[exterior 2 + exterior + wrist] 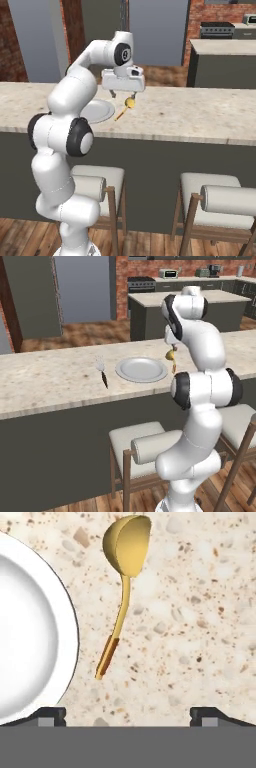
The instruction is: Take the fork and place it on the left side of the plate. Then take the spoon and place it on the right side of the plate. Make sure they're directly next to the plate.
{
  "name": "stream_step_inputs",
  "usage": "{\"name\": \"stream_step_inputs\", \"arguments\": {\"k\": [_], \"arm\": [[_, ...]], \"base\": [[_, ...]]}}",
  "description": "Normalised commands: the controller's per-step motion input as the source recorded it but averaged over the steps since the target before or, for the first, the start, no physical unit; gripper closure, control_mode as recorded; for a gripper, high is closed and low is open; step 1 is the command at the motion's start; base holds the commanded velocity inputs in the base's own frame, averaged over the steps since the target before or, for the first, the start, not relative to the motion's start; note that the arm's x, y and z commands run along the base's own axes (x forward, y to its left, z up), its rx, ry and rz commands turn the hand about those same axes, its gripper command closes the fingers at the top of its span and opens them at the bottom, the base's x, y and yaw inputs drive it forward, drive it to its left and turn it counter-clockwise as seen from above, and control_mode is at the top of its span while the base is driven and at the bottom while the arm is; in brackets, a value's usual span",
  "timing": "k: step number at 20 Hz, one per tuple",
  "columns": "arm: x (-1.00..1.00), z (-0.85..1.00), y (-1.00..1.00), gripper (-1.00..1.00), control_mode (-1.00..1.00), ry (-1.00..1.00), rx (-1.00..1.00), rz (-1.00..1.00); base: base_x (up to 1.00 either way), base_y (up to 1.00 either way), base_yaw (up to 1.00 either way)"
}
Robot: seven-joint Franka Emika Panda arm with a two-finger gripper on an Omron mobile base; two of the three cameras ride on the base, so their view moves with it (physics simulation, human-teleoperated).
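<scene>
A round light-grey plate (141, 369) sits empty on the speckled stone surface (45, 381), flanked by cutlery on both sides. The dark-handled fork (102, 372) lies just left of the plate, apart from its rim, tines pointing away from the robot and handle toward the near edge. The golden spoon (121, 587) lies on the surface just right of the plate, not touching it, its long axis roughly parallel to the fork, bowl at the far end and handle tip nearest the arm. Above it hangs the end effector (123, 94), fingers spread wide and holding nothing
</scene>
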Motion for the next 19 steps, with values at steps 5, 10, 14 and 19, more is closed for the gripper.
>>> {"name": "stream_step_inputs", "arguments": {"k": [5,10,14,19], "arm": [[-0.68,0.51,0.0,-1.0,-1.0,0.0,0.0,-0.08],[-0.73,0.4,0.04,-1.0,-1.0,0.0,0.0,-0.09],[-0.74,0.1,0.15,-1.0,-1.0,-0.07,0.0,-0.08],[-0.62,0.0,0.22,-1.0,-1.0,-0.23,0.0,-0.03]], "base": [[0.0,0.0,0.0],[0.0,0.0,0.0],[0.0,0.0,0.0],[0.0,0.0,0.0]]}}
